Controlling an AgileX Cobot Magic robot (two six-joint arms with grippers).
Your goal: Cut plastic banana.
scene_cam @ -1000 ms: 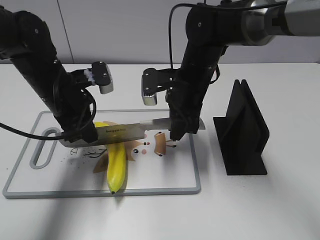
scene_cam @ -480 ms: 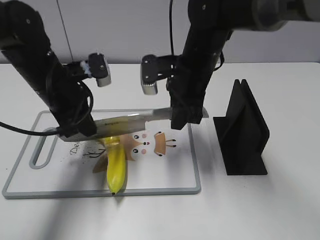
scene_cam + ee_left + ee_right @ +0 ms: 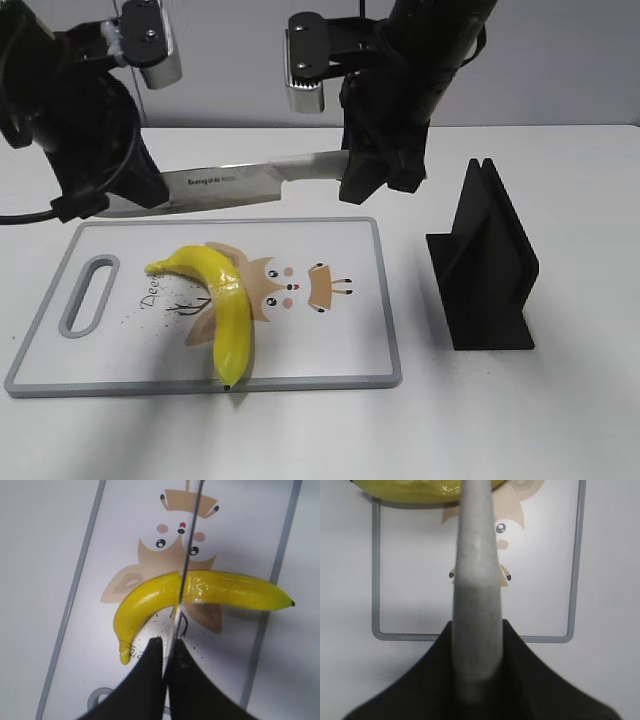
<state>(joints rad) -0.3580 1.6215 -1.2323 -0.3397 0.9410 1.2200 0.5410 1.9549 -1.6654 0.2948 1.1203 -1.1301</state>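
Observation:
The yellow plastic banana (image 3: 226,305) lies on the white cutting board (image 3: 335,340), its two halves meeting at an angle at the middle seam. A knife (image 3: 240,181) hangs level above the board, clear of the banana. My left gripper (image 3: 105,200) is shut on the blade's tip end. My right gripper (image 3: 372,180) is shut on the grey handle. In the left wrist view the blade (image 3: 188,555) crosses over the banana (image 3: 150,600) between my shut fingers (image 3: 169,642). In the right wrist view the handle (image 3: 475,570) fills my jaws (image 3: 476,625), and the banana (image 3: 415,491) shows at the top.
A black knife stand (image 3: 485,262) stands on the table right of the board. The board has a handle slot (image 3: 88,295) at its left end and a cartoon print (image 3: 295,288) in the middle. The white table (image 3: 560,420) surrounds it.
Both arms have lifted the knife up off the banana. The banana's far half now lies uncovered, angled to the left.

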